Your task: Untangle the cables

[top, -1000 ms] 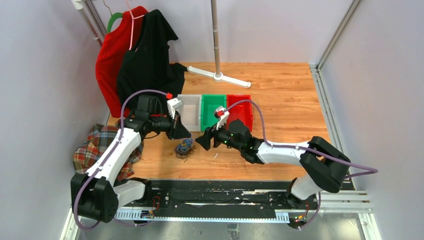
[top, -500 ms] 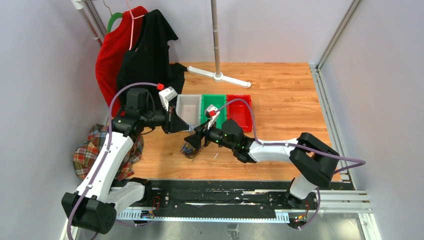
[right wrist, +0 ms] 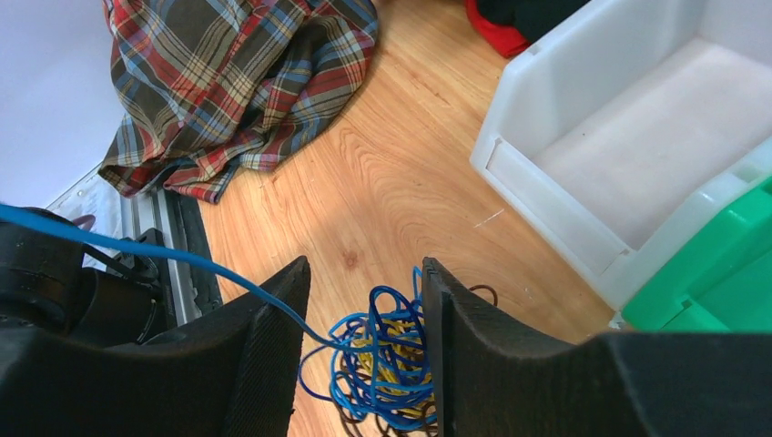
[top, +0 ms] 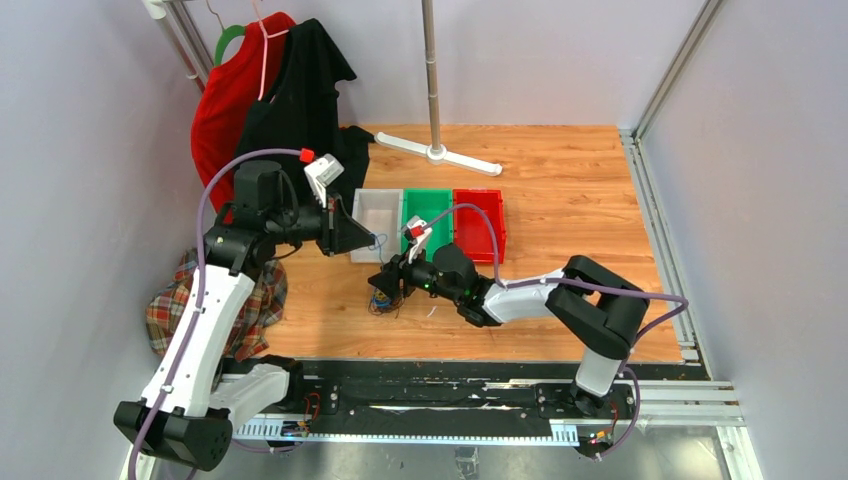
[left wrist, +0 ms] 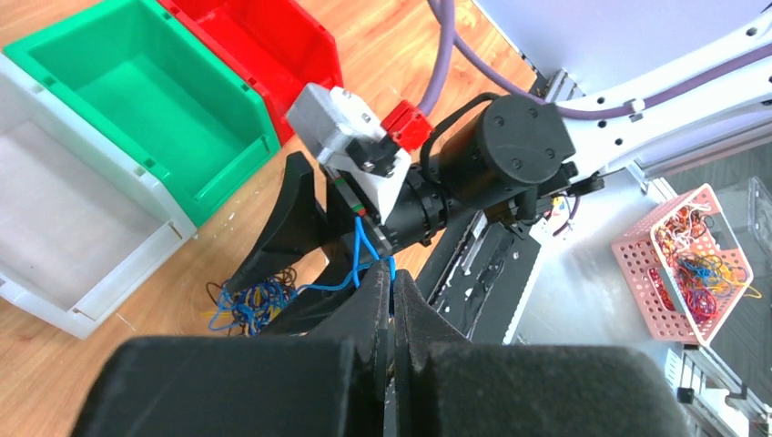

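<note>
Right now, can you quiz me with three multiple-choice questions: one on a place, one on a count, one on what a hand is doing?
1. Where does the tangle of cables lie? A inside a bin; B on the wooden table, near the white bin; C on a chair.
2. How many plastic bins stand in the row? A one; B two; C three.
3. The left hand is: A shut on a blue cable; B wide open; C out of sight.
Answers: B, the tangle sits on bare wood; C, white bin, green bin, red bin; A, it pinches the blue cable.
</note>
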`<state>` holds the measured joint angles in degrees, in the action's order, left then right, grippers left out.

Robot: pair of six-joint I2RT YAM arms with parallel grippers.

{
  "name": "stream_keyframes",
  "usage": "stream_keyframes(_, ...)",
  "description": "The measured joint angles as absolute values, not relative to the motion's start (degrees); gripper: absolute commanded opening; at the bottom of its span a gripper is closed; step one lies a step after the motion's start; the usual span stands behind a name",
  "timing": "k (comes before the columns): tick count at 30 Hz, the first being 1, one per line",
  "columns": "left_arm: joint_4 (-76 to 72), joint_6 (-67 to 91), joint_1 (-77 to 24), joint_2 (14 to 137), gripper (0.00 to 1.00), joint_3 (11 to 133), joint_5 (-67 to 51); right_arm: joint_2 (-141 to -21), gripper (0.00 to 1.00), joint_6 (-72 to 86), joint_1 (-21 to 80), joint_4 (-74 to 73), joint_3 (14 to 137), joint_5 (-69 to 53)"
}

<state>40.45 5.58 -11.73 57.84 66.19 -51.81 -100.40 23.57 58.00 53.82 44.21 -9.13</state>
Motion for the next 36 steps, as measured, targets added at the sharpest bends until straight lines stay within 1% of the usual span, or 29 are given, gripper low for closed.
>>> stream_keyframes(10, 42.7, 6.5, -11.7, 57.9, 0.01, 72.2, -51.8, -103.4, 0.45, 26.1, 58.0, 55.4, 44.9, -9.2)
stream_keyframes(22, 44.4, 6.7, -11.7, 58.5, 0.01, 79.0, -50.5, -104.3, 0.44, 27.6, 58.0, 57.4, 44.5, -9.0)
stream_keyframes(24, 44.9, 6.9, -11.7, 58.8, 0.01, 80.1, -50.0, -104.3, 0.44, 27.8, 58.0, 58.1, 43.5, -9.0)
stream_keyframes(28, 45.7, 6.9, -11.7, 58.9, 0.01, 82.0, -49.4, -104.1, 0.48, 28.4, 58.0, 59.7, 40.5, -8.9)
stream_keyframes(36, 47.0, 5.4, -11.7, 59.0, 0.00, 84.5, -47.4, -101.2, 0.48, 29.0, 58.0, 62.4, 30.5, -6.8)
